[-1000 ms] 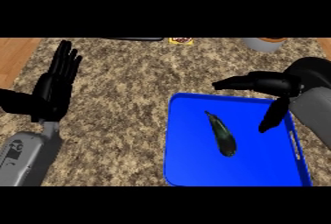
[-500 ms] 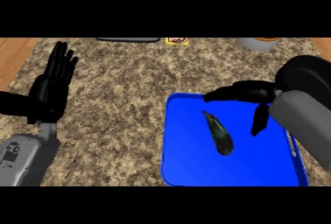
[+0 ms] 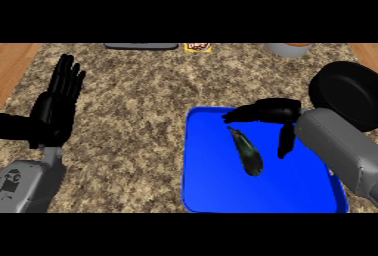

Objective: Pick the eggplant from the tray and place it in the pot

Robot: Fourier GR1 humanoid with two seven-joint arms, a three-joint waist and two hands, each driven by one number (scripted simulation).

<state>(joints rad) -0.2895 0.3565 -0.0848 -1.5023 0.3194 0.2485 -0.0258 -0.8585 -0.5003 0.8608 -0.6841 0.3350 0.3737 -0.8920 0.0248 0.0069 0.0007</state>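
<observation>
Now, right hand: the black right hand (image 3: 269,112) hangs over the far part of the tray, fingers pointing left and thumb pointing down beside the eggplant; it is open and has hold of nothing.
Eggplant: the dark, slender, glossy eggplant (image 3: 247,151) lies flat in the middle of the tray, long axis running from far to near, just left of the thumb and apparently untouched.
Tray: the bright blue rectangular plastic tray (image 3: 214,190) sits at the near right of the speckled granite tabletop (image 3: 140,100).
Pot: the round black pot (image 3: 351,92) stands by the tabletop's right edge, just beyond the tray's far right corner, partly behind the grey forearm.
Left hand: the black left hand (image 3: 55,107) rests open, fingers up, near the tabletop's left edge.
Risk, grasp: the eggplant is narrow and smooth, so a closing thumb that meets it off-centre would likely roll or skid it across the tray.
Risk, carry: a pinch near one tip could let it swing and catch the pot's rim.
</observation>
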